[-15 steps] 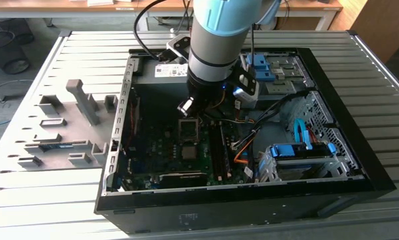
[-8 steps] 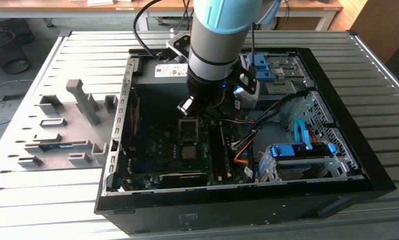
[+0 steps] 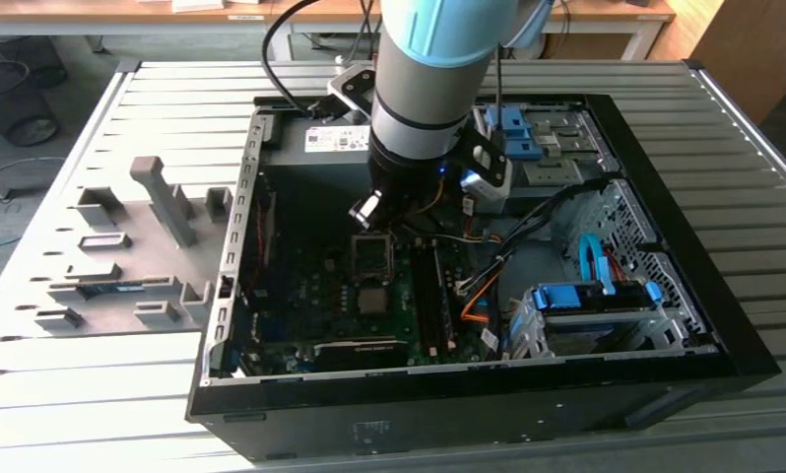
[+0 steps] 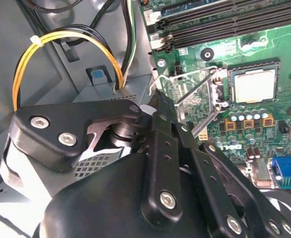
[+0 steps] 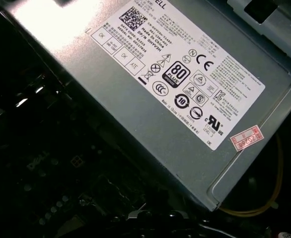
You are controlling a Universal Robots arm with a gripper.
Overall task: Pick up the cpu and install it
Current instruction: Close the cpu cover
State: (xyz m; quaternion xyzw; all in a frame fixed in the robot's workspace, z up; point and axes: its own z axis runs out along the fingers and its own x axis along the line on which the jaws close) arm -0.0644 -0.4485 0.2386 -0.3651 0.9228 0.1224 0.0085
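Note:
The cpu (image 4: 254, 85) is a silver square lying flat in the motherboard socket, also seen in the exterior view (image 3: 373, 299). The socket's metal load plate (image 4: 197, 94) stands raised beside it, with its wire lever lifted. My gripper (image 4: 158, 101) is inside the open computer case (image 3: 708, 296), shut with nothing held. Its black tip hovers by the raised load plate, on the power supply side of the socket and apart from the cpu. In the exterior view the gripper (image 3: 370, 211) hangs just above the load plate (image 3: 370, 254).
A grey power supply (image 5: 175, 99) lies close behind the gripper, with yellow cables (image 4: 24, 64) looping from it. Memory slots (image 4: 220, 22) run along one side of the socket. Blue drive bays (image 3: 590, 296) fill the case's right in the exterior view; grey fixtures (image 3: 157, 197) stand on the table at its left.

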